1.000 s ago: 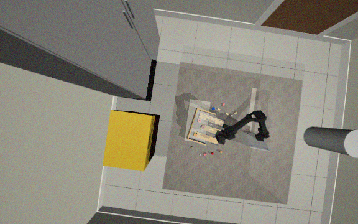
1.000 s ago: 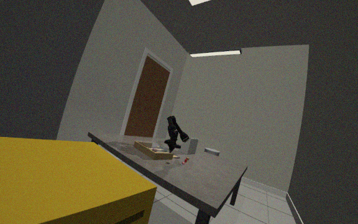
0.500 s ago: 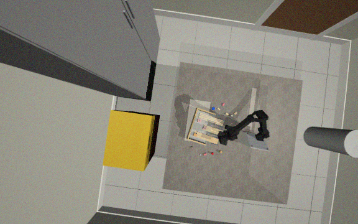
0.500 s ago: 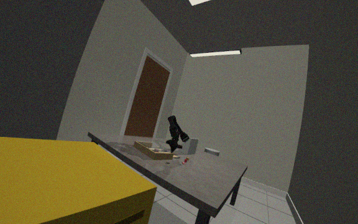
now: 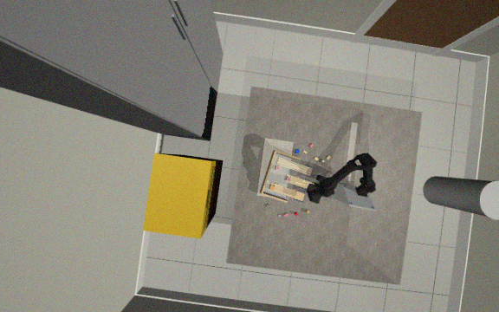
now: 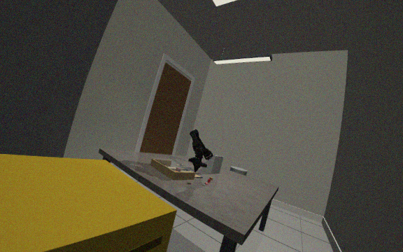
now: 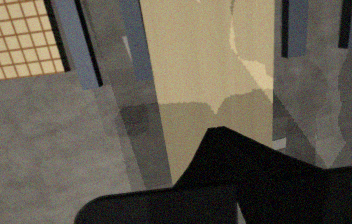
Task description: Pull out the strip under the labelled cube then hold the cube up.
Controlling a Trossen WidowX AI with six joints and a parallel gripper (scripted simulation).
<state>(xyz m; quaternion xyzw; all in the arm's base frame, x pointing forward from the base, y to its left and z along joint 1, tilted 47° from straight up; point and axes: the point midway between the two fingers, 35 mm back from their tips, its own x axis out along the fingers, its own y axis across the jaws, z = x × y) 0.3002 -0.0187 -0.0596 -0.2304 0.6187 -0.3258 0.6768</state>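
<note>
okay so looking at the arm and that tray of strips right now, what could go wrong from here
The gripper is shut and sits over the plain strip, so it might nudge or drag that strip without gripping it. The checkered strip lies in the neighbouring lane, so a sideways drift could disturb the wrong one. Small cubes stand in the tray; a jerky pull may topple one.

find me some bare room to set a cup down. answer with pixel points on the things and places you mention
Likely on the table (image 5: 301, 251) (image 6: 222, 206) (image 7: 37, 125), top view: between red bit (image 5: 295, 213) (image 6: 208, 180) and lower edge, or blue bit (image 5: 297, 151) and upper edge. Crowded: tray (image 5: 268, 173) (image 6: 168, 171), with gripper (image 5: 311, 197) (image 6: 196, 170) (image 7: 216, 135) at its strips (image 5: 290, 192) (image 7: 202, 65).
</note>
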